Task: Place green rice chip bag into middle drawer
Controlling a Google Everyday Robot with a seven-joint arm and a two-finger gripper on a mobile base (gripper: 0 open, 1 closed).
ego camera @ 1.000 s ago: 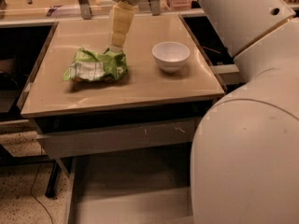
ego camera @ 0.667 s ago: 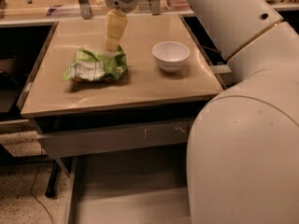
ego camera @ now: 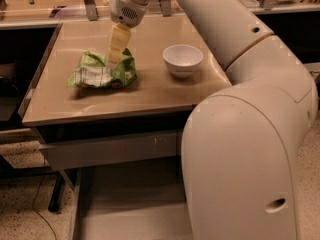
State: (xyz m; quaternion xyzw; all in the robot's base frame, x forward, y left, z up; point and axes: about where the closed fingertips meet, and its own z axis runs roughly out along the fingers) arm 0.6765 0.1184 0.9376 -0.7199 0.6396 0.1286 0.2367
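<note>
The green rice chip bag lies crumpled on the tan table top, left of centre, its white printed panel facing the front. My gripper hangs down from the wrist over the bag's upper right part, its tip still above the foil. The middle drawer stands pulled out below the table's front edge, showing its flat grey floor and a thin left side wall. My arm hides the drawer's right part.
A white bowl stands on the table right of the bag. A shut grey drawer front with small pale scratch marks sits under the table top. My large white arm fills the right side. Shelf posts stand along the back.
My gripper has moved down and slightly left, from above the bag's right edge to its upper part. The bag and the bowl have not moved.
</note>
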